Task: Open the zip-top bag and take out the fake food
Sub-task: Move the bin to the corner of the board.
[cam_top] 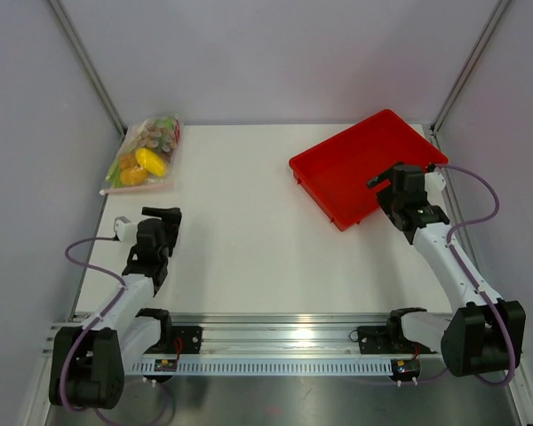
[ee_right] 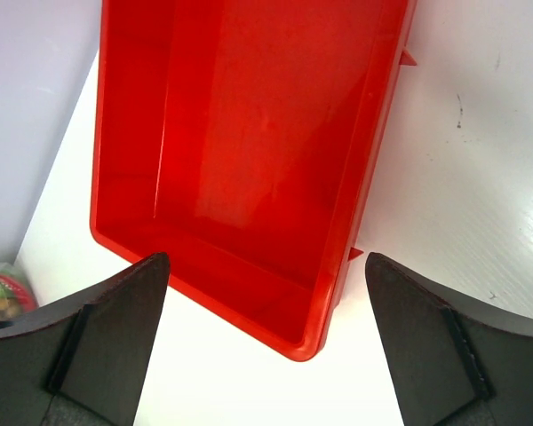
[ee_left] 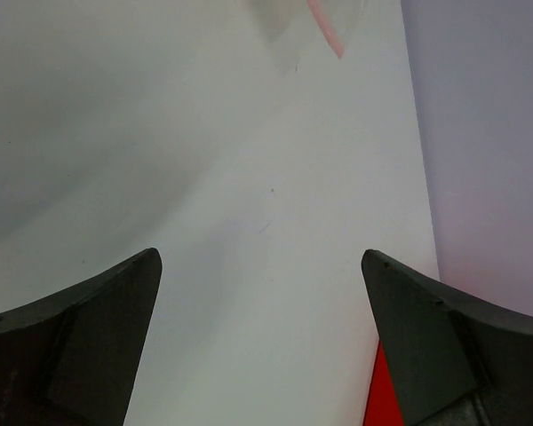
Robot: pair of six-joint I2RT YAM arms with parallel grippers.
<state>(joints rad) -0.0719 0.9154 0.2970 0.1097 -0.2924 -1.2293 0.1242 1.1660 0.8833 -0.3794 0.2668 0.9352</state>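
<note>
Desk: at the near left, the left fingers are standing wide apart, holding nothing, hovering over bare surface. The right fingers are spreading equally wide, empty, hanging over the red tray. Farther back, the bag is lying in the far left corner, with the toy food sitting inside it.

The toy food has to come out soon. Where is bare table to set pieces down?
Widest bare patch: the table's middle, between the zip-top bag far left and the red tray on the right. The tray's floor is bare too. Crowded: the bag's corner, and the tray's near edge by the right gripper.
</note>
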